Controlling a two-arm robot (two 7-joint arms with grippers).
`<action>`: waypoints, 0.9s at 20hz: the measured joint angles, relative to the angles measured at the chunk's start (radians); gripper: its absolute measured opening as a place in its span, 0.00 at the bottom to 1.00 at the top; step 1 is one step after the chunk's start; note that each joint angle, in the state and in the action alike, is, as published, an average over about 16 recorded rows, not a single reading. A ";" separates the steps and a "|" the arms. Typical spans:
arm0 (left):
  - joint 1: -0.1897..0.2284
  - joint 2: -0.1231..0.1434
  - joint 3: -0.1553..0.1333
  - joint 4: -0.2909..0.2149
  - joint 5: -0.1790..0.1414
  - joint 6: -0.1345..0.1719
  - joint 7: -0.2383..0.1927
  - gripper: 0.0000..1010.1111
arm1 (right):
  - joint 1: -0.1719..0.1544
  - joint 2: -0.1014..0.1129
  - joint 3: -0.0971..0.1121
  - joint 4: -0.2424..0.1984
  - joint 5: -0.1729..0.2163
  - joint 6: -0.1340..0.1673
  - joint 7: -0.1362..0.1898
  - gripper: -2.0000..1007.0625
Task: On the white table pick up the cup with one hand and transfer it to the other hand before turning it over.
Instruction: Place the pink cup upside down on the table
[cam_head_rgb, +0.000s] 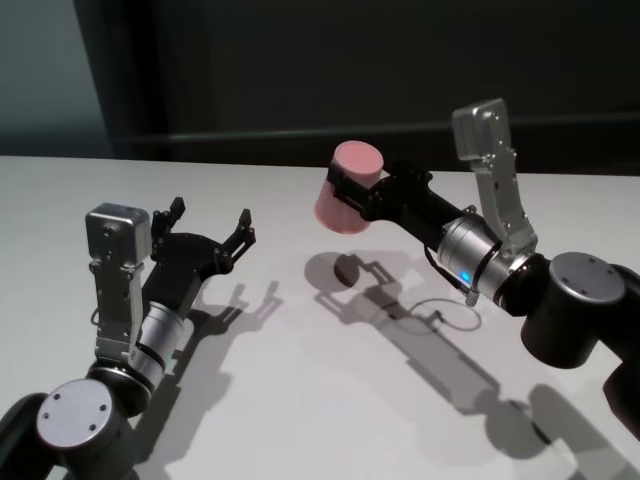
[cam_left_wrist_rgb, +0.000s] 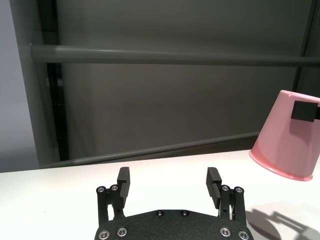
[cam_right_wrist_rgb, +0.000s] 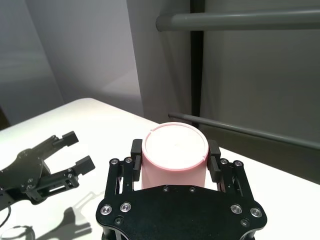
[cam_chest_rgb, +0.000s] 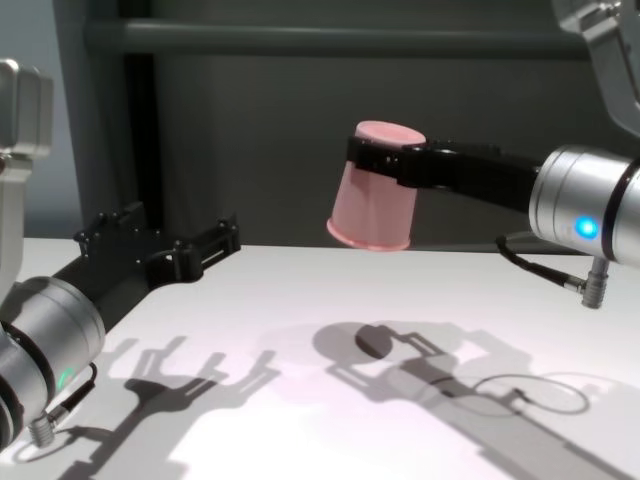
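Observation:
The pink cup hangs above the white table, upside down, with its flat base up and its wider rim down, slightly tilted. My right gripper is shut on it, one finger on each side of the wall near the base; this shows in the right wrist view and in the chest view. The cup also shows in the left wrist view. My left gripper is open and empty, low over the table to the cup's left, apart from it.
A dark wall with a horizontal grey rail stands behind the table's far edge. The right arm's thin black cable hangs below its silver cylinder. Shadows of both arms lie on the tabletop.

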 joint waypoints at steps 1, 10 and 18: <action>0.000 0.000 0.000 0.000 0.000 0.000 0.000 0.99 | 0.005 0.002 -0.010 -0.001 -0.019 0.012 -0.006 0.74; 0.000 0.000 0.000 0.000 0.000 0.000 0.000 0.99 | 0.039 0.003 -0.072 0.009 -0.133 0.092 -0.027 0.74; 0.000 0.000 0.000 0.000 0.000 0.000 0.000 0.99 | 0.037 -0.022 -0.079 0.039 -0.153 0.109 -0.009 0.74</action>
